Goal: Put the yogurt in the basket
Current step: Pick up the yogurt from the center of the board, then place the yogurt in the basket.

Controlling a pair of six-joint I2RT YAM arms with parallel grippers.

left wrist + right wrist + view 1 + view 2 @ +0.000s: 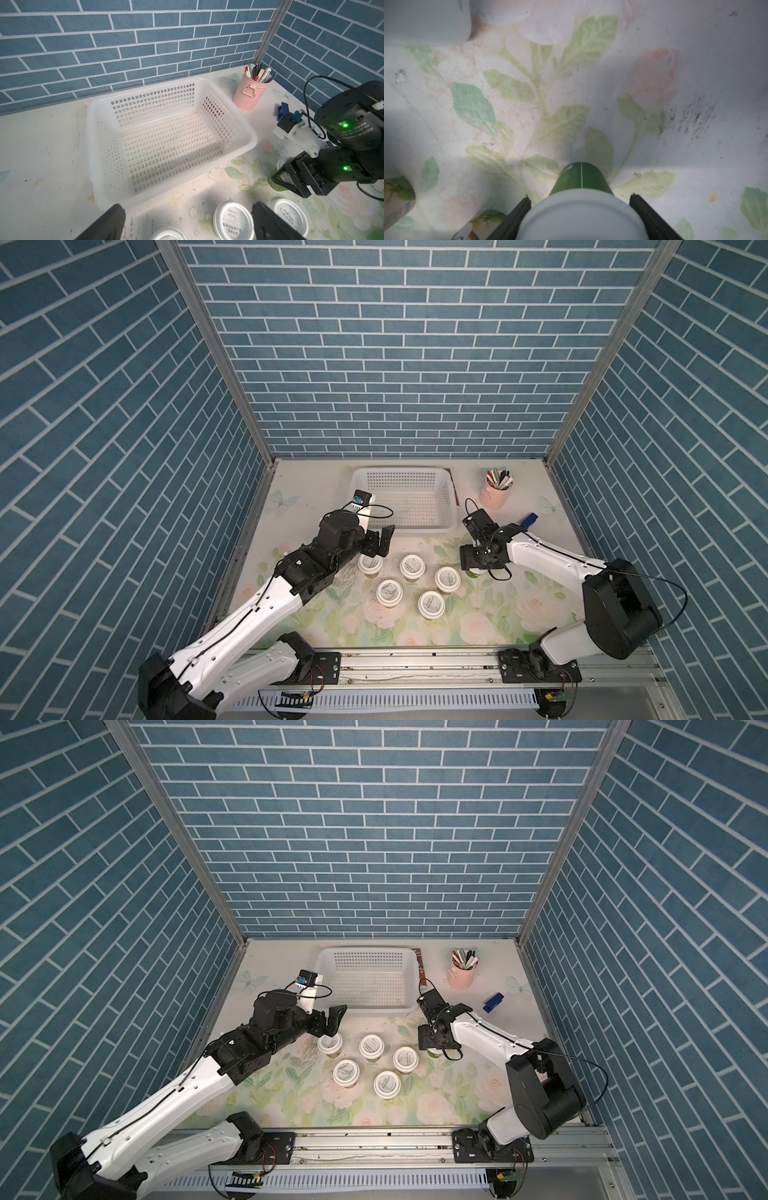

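**Mia:** Two pincers here. What is the right pincer [580,196] doing?

**Ben:** It is down over one small round green yogurt cup [581,176] with a wide white lid. One black finger [516,218] is at each side of the lid. I cannot tell if they squeeze the cup or only stand beside it.

**Mia:** Is the cup standing up?

**Ben:** Yes. It stands on the flowery table [478,626], in front of the near right corner of the white plastic basket [401,483] with little holes. In both top views the pincer hides nearly all of it.

**Mia:** Where are the rest?

**Ben:** The five other cups stand in a bunch to its left, between the two arms: [369,563], [412,566], [447,577], [389,591] and [431,603]. All are upright, lids on, a little apart. All six are outside the basket.

**Mia:** And the left pincer [380,545]?

**Ben:** Its fingers are wide apart and hold nothing. It hangs over the cup at the left end of the bunch, near the basket's near left corner.

**Mia:** What else is on the table?

**Ben:** A pink tin cup of pens [494,495] stands to the right of the basket. A small blue clip [530,520] lies near it.
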